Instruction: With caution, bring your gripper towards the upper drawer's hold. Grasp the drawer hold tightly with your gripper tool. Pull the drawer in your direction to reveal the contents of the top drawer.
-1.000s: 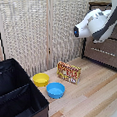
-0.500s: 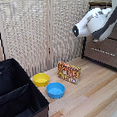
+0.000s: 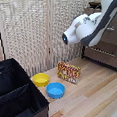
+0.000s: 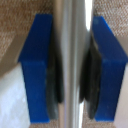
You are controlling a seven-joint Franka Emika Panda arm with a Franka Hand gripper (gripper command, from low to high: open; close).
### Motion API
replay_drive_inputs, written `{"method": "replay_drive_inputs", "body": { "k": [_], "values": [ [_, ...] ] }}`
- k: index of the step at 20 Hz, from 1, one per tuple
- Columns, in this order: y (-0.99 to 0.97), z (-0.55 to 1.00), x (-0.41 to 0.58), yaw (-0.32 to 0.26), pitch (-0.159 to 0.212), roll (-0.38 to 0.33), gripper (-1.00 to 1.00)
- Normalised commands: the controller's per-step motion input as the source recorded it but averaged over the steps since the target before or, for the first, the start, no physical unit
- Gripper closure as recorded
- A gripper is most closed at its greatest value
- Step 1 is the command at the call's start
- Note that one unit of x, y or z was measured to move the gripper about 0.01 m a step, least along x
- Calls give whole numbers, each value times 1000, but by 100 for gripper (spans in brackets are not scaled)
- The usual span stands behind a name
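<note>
wrist view: hand [image 4: 71,65] clamped on the silvery drawer handle [image 4: 70,30], blue fingertips [image 4: 37,70] pressing either side, brown drawer front [image 4: 15,40] behind.

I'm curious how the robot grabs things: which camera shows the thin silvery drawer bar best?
The wrist view: the thin silvery drawer bar fills the frame, running between the blue-tipped fingers of the gripper. In the exterior view, the bulky white robot arm hides that bar and the gripper.
</note>
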Motion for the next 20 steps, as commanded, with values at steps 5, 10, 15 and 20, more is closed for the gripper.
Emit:
{"method": "replay_drive_inputs", "body": {
  "k": [5,10,15,20],
  "values": [
    [969,-227,190,0,-66,0,100],
    [875,-163,275,0,-58,7,100],
    [142,59,287,2,-13,-15,-100],
    [0,164,345,4,-8,0,-100]
  ]
}}
